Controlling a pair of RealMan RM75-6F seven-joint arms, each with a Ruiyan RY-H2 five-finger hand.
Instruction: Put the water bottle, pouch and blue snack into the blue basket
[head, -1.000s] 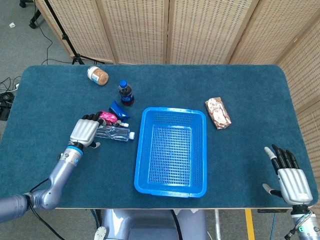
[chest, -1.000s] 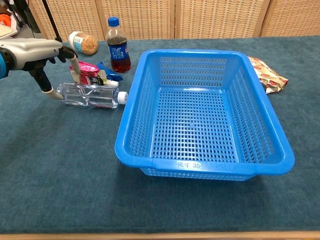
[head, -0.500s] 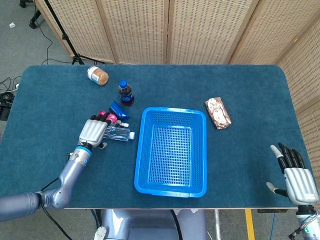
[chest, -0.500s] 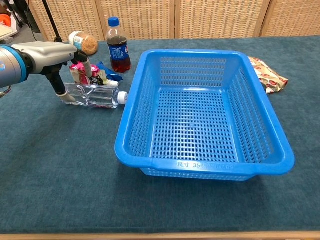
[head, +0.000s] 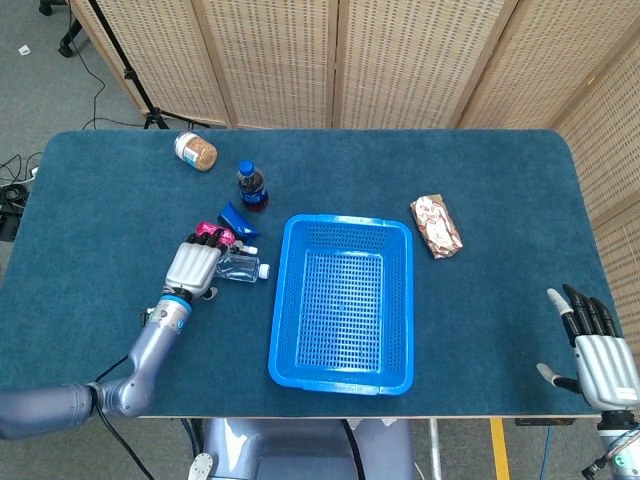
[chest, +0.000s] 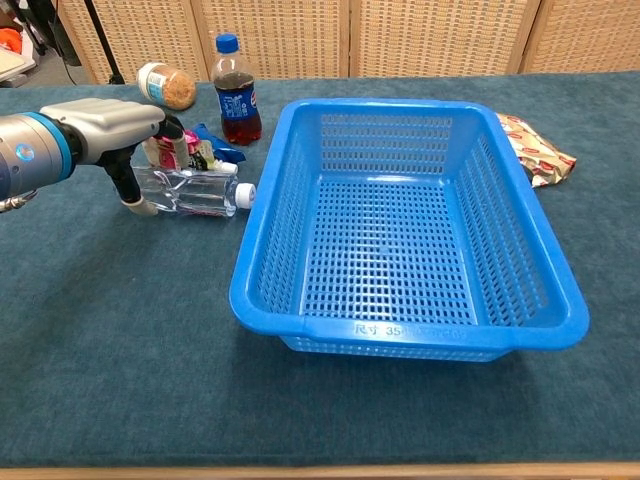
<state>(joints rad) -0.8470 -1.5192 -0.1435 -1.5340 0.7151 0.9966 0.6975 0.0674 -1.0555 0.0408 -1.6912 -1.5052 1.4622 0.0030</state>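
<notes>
Clear plastic, the water bottle lies on its side under the left hand, white cap pointing away from the hand toward the blue basket; the hand rests over the bottle's base end with fingers bent down around it, though whether it truly grips cannot be told. Just past the fingertips sits the pink pouch, printed but unreadable, and touching it on the far side lies the blue snack. Farther beyond the hand stands a cola bottle with a blue cap and a blue label bearing a round red-white-blue logo; farther still lies a jar of brown contents, tipped on its side. The basket is beside the bottle's cap; moulded lettering on its near rim includes the figures 35, the rest illegible. Well apart from the left hand, beyond the basket's far side, lies a red-and-cream patterned packet. The right hand hovers at the table's near corner, fingers spread, holding nothing. A dark teal carpet-like cloth covers the table; woven wicker screens stand behind it, a black stand leg on the grey floor. Bare cloth stretches on the near side of the left hand.
</notes>
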